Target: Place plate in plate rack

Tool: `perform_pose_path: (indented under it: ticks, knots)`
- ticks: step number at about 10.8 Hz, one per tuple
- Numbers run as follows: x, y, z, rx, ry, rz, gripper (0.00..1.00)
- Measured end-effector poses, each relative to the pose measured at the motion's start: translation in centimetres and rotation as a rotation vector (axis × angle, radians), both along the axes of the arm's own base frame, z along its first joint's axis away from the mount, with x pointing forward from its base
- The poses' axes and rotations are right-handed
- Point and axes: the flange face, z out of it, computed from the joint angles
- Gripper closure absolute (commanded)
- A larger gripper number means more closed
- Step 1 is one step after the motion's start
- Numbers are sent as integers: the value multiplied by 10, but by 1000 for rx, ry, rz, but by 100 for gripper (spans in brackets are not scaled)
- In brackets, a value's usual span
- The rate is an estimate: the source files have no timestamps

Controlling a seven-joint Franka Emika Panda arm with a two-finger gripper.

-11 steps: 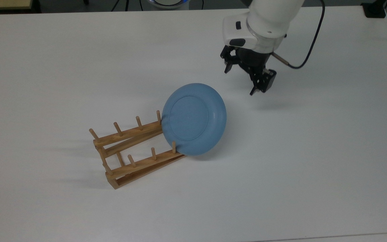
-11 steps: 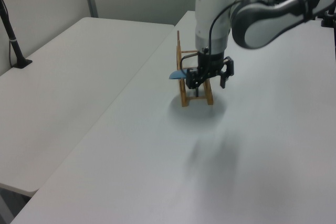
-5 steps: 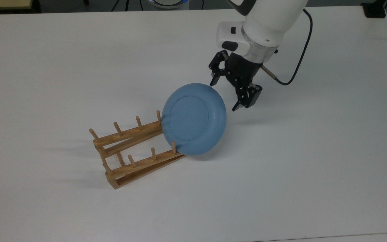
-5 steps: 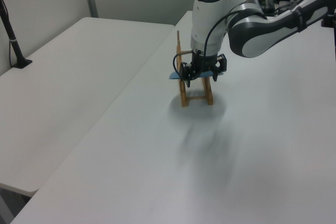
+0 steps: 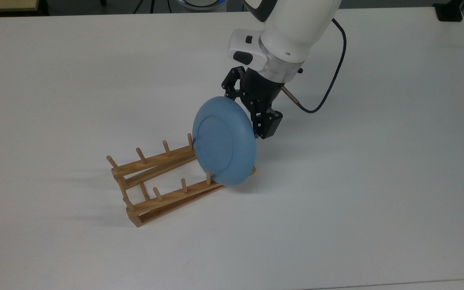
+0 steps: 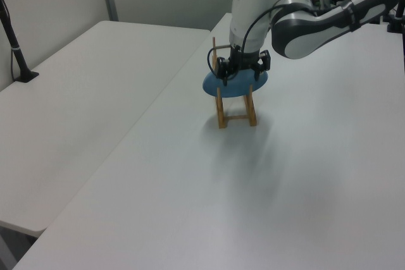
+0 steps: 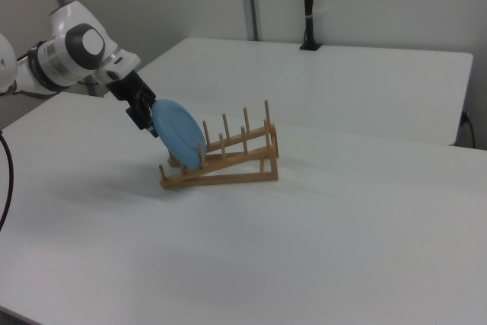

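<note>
Plate [image 5: 224, 141], glossy light-blue, round, stands tilted on edge at wooden plate rack's [image 5: 157, 179] low end; jaws [image 5: 249, 108] spread behind its rim, gripping nothing; smooth white counter [image 5: 377, 181].

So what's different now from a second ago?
The hand swung in from the top view's right and now sits right behind the plate's upper edge. The plate, which leaned back on the rack's low end, has been tipped more upright toward the pegs. The hand isn't gripping it, just pushing it. The rack hasn't moved on the table.
</note>
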Motion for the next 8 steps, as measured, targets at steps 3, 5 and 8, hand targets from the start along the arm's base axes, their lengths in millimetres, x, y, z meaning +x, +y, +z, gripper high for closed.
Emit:
perform_pose_path:
  ticks: [3,5,8]
  knots:
    - [11,-31,14,-16,-33,-50,0]
    - [19,-60,20,-24,-59,-89,0]
    - [24,-82,24,-28,-74,-116,0]
